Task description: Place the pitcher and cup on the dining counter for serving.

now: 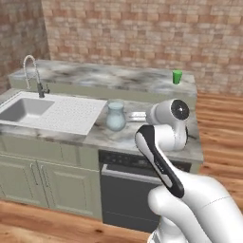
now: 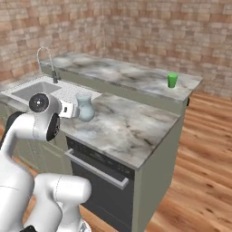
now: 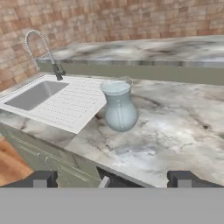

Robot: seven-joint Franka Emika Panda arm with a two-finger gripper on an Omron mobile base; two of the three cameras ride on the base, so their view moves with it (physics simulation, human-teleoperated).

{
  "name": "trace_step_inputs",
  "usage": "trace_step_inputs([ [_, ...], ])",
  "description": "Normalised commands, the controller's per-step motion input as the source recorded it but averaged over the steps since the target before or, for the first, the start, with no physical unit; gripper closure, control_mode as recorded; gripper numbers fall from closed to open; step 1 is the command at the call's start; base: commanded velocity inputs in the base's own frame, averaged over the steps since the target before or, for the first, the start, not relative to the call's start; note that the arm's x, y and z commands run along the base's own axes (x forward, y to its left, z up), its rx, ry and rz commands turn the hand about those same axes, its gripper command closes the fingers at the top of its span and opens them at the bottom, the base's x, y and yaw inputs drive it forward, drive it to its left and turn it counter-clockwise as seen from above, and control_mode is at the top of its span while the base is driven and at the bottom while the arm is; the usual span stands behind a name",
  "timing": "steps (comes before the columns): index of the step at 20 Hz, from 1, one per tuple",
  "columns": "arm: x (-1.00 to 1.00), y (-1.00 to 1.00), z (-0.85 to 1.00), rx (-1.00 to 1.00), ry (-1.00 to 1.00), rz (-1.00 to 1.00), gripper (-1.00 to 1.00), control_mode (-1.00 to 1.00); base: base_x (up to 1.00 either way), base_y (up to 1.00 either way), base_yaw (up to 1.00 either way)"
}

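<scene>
the pitcher [image 1: 115,116] stands upright on the lower marbled tabletop [image 1: 118,135], just beside the right edge of the white drainboard [image 1: 71,114] that adjoins the sink [image 1: 23,108]. in the hand view the pitcher [image 3: 118,107] sits ahead of the hand [image 3: 111,179], a little right of centre, its flared rim level and its round belly resting on the stone right at the drainboard's corner. the two dark fingertips [image 3: 40,178] stand wide apart at the bottom of that view with nothing between them, so the hand is open and holds nothing; it is held short of the pitcher, not touching it. in the right base view the hand [image 2: 70,110] points sideways at the pitcher [image 2: 84,107] from the sink side, and looks close to it, though the exact gap is hard to judge from that angle.

the cup [image 1: 177,76] stands upright on the raised dining counter [image 1: 114,76] behind the lower tabletop, near its right end, well apart from the pitcher. the right base view shows the same green cup [image 2: 172,80] near the far corner of that slab [image 2: 131,72].

a curved chrome faucet [image 1: 32,71] rises behind the sink. a dark dishwasher [image 1: 128,190] sits under the lower tabletop, with sage-green cabinets [image 1: 42,175] to its left. a brick wall [image 1: 142,33] runs behind, and the floor [image 1: 218,137] is wood.
</scene>
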Motion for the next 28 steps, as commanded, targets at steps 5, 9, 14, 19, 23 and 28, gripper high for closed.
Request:
trace_step_inputs([
  [5, 0.0, 0.0, 0.0, 0.0, 0.0, 0.0, -1.0, 1.0, -0.08, 0.84, -0.14],
  [9, 0.0, 0.0, 0.0, 0.0, 0.0, 0.0, -1.0, 1.0, 0.04, 0.77, -0.28],
  [14, 0.0, 0.0, 0.0, 0.0, 0.0, 0.0, -1.0, 1.0, 0.03, 0.27, -0.29],
  [19, 0.0, 0.0, 0.0, 0.0, 0.0, 0.0, -1.0, 1.0, 0.0, -0.08, -0.03],
  [23, 0.0, -0.06, 0.0, 0.0, 0.01, 0.0, -1.0, -1.0, 0.0, -0.06, 0.0],
  [28, 0.0, -0.56, 0.0, 0.03, 0.09, 0.02, -1.0, -1.0, 0.0, 0.0, 0.0],
])
